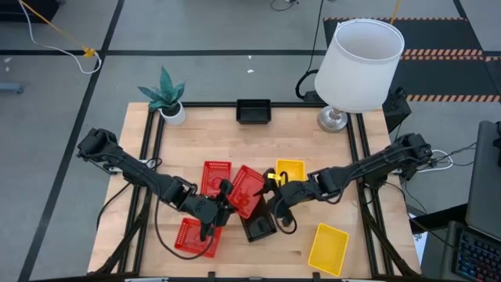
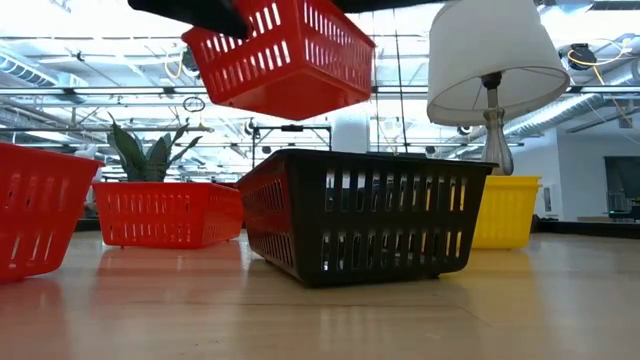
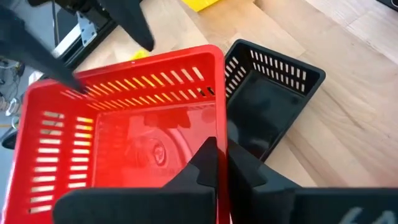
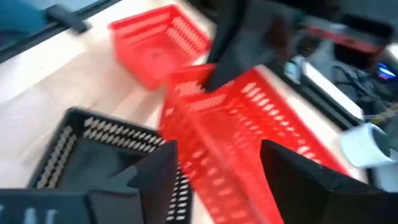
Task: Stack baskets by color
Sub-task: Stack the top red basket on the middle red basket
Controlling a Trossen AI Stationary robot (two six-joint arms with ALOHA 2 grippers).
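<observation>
The left gripper (image 1: 222, 202) was near the middle of the table (image 1: 313, 133). Its 2 fingers (image 3: 208, 163) were pinched tight on the rim of 1 red basket (image 1: 247, 190). That lifted red basket hung in the air, tilted, with nothing under it touching it. In the low view it floated above a black basket (image 2: 365, 222) that sat on the wood.

Just behind the left fingers, toward the table's front edge, lay another red basket (image 1: 193, 237). A 3rd red basket (image 1: 215, 177) sat flat just past the fingers, on the far side of them. It lay very close beside the lifted basket.

The black basket sat right next to the left fingertips and just below the lifted red one. It also lay right below the right fingers.

The right gripper (image 1: 275, 202) was at the other side of the lifted red basket. Its 2 fingers (image 4: 149, 177) stood wide apart, with the red basket's wall between them. They were not squeezing it, and I could not tell if a finger still touched it.

A yellow basket (image 1: 290, 170) sat just beyond the right fingers. Another yellow basket (image 1: 328, 248) lay farther off, near the front edge. A 2nd black basket (image 1: 254, 111) sat well apart, at the far edge of the table.
</observation>
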